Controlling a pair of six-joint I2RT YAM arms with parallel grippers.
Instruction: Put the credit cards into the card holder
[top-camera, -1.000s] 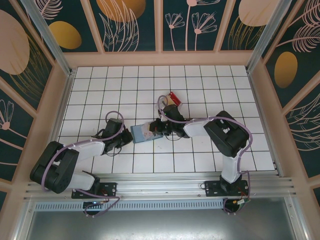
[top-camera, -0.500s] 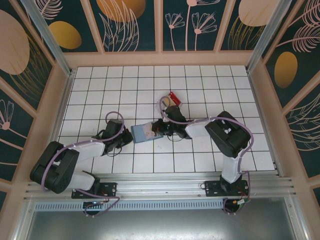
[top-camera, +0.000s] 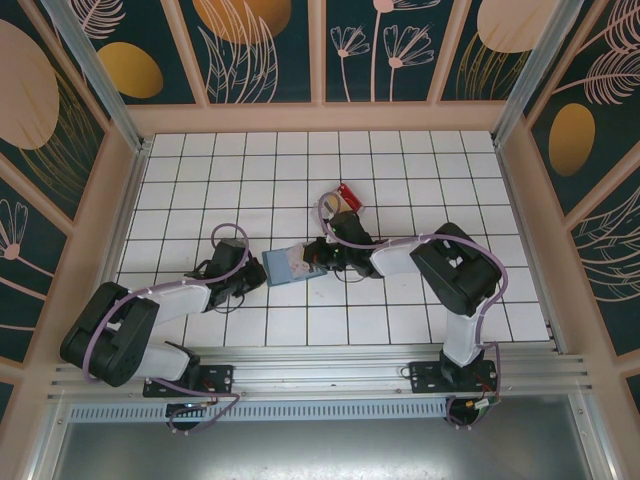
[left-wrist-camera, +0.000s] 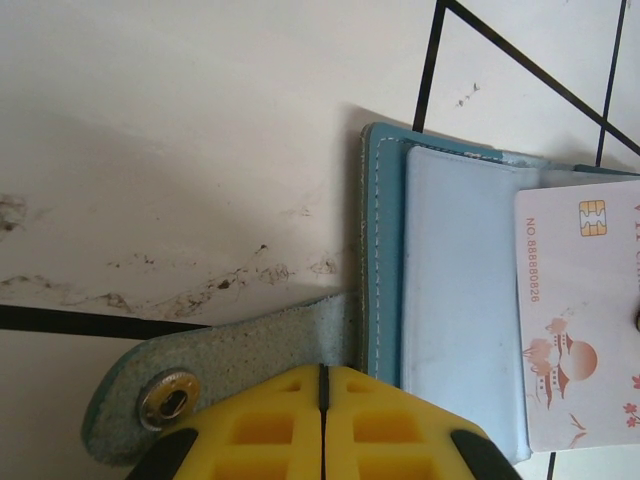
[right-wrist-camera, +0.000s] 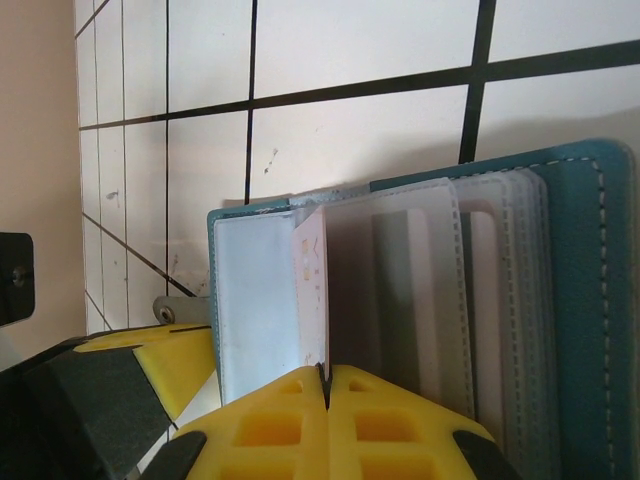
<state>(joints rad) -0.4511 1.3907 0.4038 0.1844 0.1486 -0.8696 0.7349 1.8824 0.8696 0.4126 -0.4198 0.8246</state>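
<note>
The card holder (top-camera: 288, 264) is a teal folding cover lying open, with clear plastic sleeves (right-wrist-camera: 420, 300) bound inside. My right gripper (right-wrist-camera: 325, 368) is shut on a white-pink credit card (right-wrist-camera: 311, 290) with a gold chip. The card stands on edge between the pale inner flap and the first sleeve. The same card (left-wrist-camera: 580, 320) shows in the left wrist view. My left gripper (left-wrist-camera: 322, 368) is shut at the holder's left edge, on its suede snap tab (left-wrist-camera: 230, 355). A red card (top-camera: 347, 192) lies further back beside a tan thing (top-camera: 340, 204).
The white tiled floor (top-camera: 200, 180) is walled at the back and sides by dark flowered panels in a wooden frame (top-camera: 320, 118). The two arms meet over the holder at the middle front. Open tiles lie to the left, right and back.
The right wrist has shifted slightly over the holder. Both grippers stay shut, and the holder has not moved.
</note>
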